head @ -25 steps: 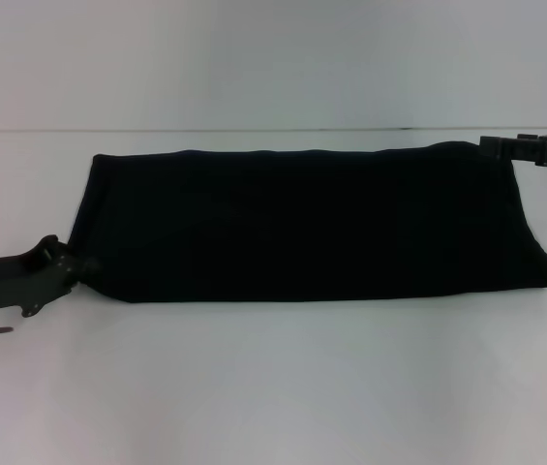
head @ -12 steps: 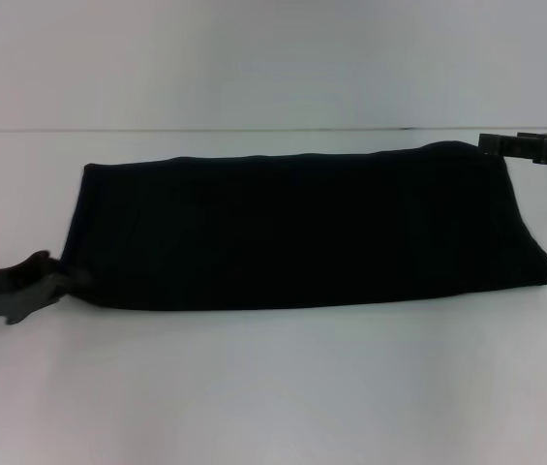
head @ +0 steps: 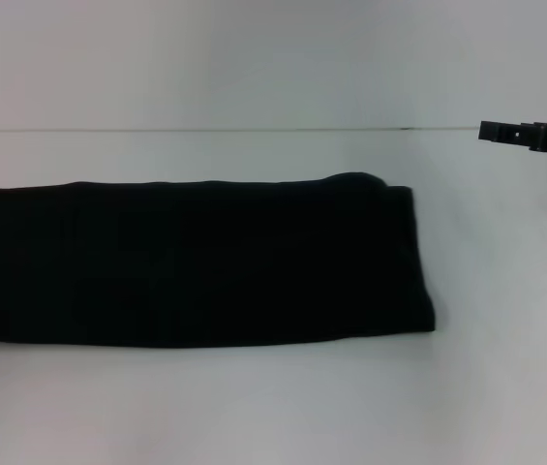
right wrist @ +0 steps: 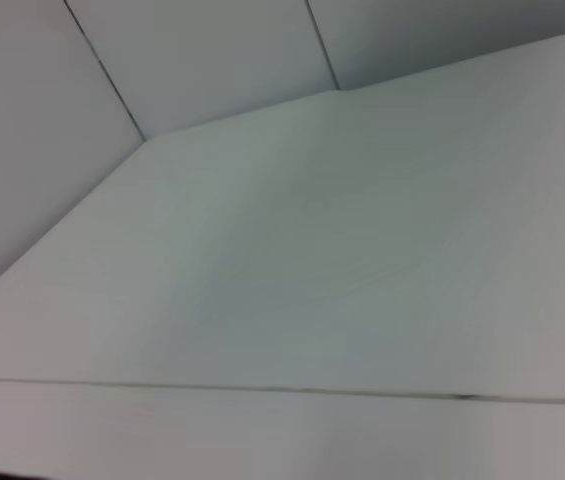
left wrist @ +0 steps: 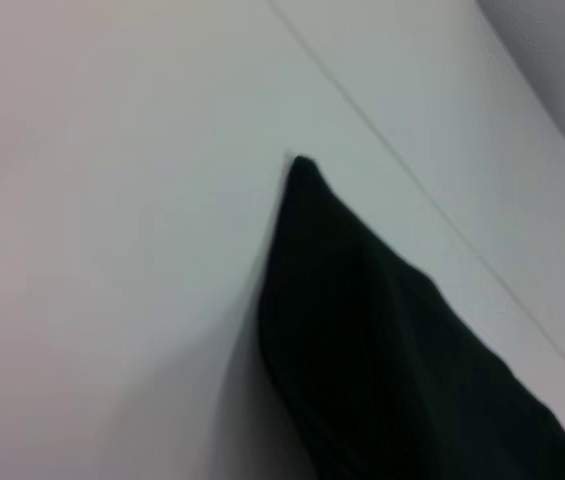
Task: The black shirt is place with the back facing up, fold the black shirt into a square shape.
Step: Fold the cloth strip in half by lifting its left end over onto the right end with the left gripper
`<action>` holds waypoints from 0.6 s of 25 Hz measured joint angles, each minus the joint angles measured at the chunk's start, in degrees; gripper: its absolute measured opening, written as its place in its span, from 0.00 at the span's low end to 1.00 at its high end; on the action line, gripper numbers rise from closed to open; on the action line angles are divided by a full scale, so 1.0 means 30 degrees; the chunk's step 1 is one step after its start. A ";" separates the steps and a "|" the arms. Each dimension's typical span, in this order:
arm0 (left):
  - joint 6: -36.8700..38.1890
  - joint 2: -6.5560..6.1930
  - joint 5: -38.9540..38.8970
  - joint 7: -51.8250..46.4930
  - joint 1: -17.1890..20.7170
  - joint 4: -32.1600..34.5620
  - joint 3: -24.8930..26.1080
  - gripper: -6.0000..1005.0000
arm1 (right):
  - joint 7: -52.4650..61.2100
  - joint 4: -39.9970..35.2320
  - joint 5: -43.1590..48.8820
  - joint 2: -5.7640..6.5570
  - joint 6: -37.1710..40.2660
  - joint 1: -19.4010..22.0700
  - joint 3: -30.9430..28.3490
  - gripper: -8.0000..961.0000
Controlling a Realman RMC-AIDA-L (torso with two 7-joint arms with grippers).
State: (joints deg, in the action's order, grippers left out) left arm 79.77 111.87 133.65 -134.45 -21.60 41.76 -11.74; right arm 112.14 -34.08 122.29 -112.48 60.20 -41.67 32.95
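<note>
Black shirt (head: 196,263) lies flat on the white table (head: 273,407), folded into a long dark band that runs across the left and middle of the head view — its left end reaches the picture's left edge, its right end stops well right of centre. Far edge has a small rounded bump near the right end; near edge is fairly straight with a soft corner at the lower right. No gripper touches the cloth in the head view.

Left wrist view: a pointed corner of the same shirt (left wrist: 362,330) is being pulled over the table surface, with a thin seam line of the table running past it. Left gripper does not show in any current picture.

Right gripper (head: 530,135) — a thin black bar at the far right edge of the head view, above the table's back edge and well apart from the shirt. Holds nothing that can be seen; cannot tell whether its claw is released or clenched.

Right wrist view shows only bare table and wall panels.
</note>
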 joint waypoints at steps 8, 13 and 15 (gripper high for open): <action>0.2660 -0.0661 -0.0589 0.0022 -0.1124 0.0487 0.0525 0.09 | 0.0005 0.0017 -0.0019 -0.0108 -0.0524 0.0011 -0.0026 0.86; 0.5809 -0.0815 -0.2599 0.0289 -0.4859 -0.1052 -0.0170 0.11 | 0.0009 -0.0135 -0.0018 0.0102 -0.0675 0.0398 -0.0090 0.86; 0.5783 -0.0335 -0.2908 0.0449 -0.6821 -0.1975 -0.1033 0.11 | 0.0087 -0.0212 -0.0015 0.0326 -0.0721 0.0657 -0.0135 0.86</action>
State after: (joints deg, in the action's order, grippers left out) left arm 97.12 110.86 124.92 -133.10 -42.06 35.84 -14.84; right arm 112.40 -34.72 122.25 -111.50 58.04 -39.70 32.54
